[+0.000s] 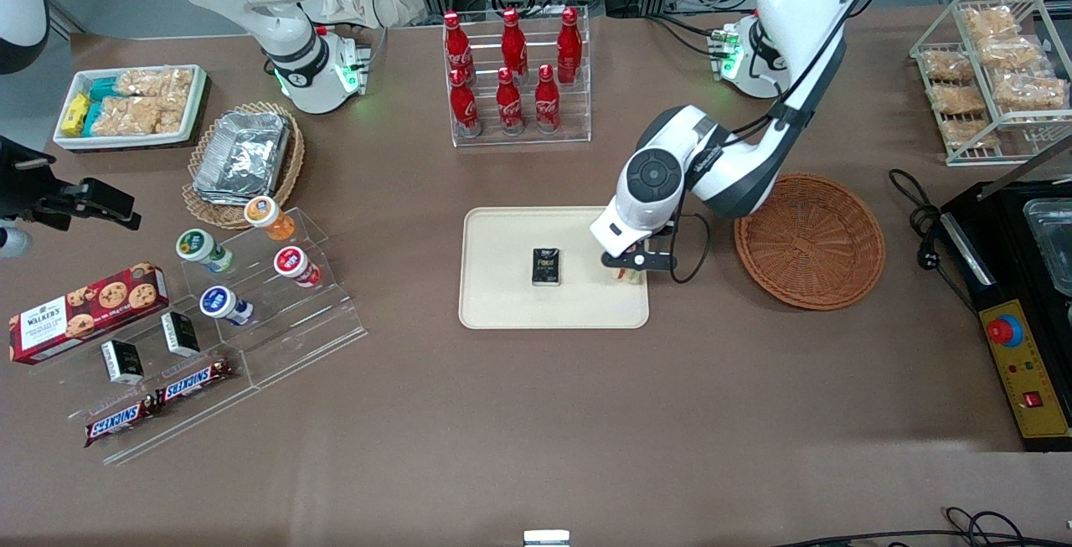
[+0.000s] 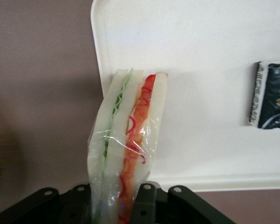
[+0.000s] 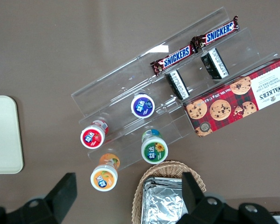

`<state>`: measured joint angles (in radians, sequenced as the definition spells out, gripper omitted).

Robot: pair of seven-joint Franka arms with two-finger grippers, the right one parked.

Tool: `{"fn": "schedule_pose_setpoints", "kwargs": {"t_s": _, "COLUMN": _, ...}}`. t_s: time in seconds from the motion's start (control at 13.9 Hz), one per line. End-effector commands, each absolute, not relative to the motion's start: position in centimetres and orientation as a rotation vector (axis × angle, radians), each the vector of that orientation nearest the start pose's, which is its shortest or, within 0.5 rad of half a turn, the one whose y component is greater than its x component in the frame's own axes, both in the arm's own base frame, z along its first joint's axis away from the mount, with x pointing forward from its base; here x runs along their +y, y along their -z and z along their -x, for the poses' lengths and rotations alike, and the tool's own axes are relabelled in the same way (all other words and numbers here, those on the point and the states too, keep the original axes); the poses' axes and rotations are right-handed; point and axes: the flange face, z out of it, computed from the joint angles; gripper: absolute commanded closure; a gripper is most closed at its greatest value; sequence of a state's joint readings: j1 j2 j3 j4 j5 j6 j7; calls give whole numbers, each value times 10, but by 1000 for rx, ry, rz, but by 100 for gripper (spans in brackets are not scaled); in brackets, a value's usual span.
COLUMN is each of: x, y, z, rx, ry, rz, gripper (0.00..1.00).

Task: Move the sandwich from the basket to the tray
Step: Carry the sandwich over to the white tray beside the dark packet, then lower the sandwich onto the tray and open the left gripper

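Note:
My left gripper (image 1: 630, 272) is shut on the wrapped sandwich (image 2: 127, 144), a white bread wedge with green, orange and red filling. It holds the sandwich over the cream tray (image 1: 502, 304), at the tray's edge nearest the basket. In the front view only a sliver of the sandwich (image 1: 628, 276) shows under the fingers. The wrist view shows the sandwich's tip over the tray (image 2: 210, 84) close to a corner. The reddish-brown wicker basket (image 1: 809, 240) sits empty beside the tray, toward the working arm's end. A small black packet (image 1: 547, 267) lies mid-tray.
A rack of red cola bottles (image 1: 512, 69) stands farther from the front camera than the tray. Acrylic steps with small tubs (image 1: 243, 279), a cookie box (image 1: 84, 311) and Snickers bars (image 1: 159, 400) lie toward the parked arm's end. A black machine (image 1: 1017, 304) sits at the working arm's end.

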<state>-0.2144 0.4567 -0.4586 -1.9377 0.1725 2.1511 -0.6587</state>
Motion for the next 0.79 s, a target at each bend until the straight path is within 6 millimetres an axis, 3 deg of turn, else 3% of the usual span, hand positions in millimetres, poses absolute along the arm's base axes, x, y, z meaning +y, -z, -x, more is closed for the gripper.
{"fn": "schedule_pose_setpoints", "kwargs": {"t_s": 0.0, "x": -368, "y": -236, "z": -483, "rx": 169, "ry": -270, "rz": 3031, "gripper": 100}}
{"fn": "schedule_pose_setpoints", "kwargs": {"t_s": 0.43, "x": -378, "y": -228, "z": -507, "rx": -43, "ry": -268, "rz": 3063, "gripper": 100}}
{"fn": "schedule_pose_setpoints", "kwargs": {"t_s": 0.72, "x": -378, "y": -222, "z": -507, "rx": -97, "ry": -275, "rz": 3054, "gripper": 100}}
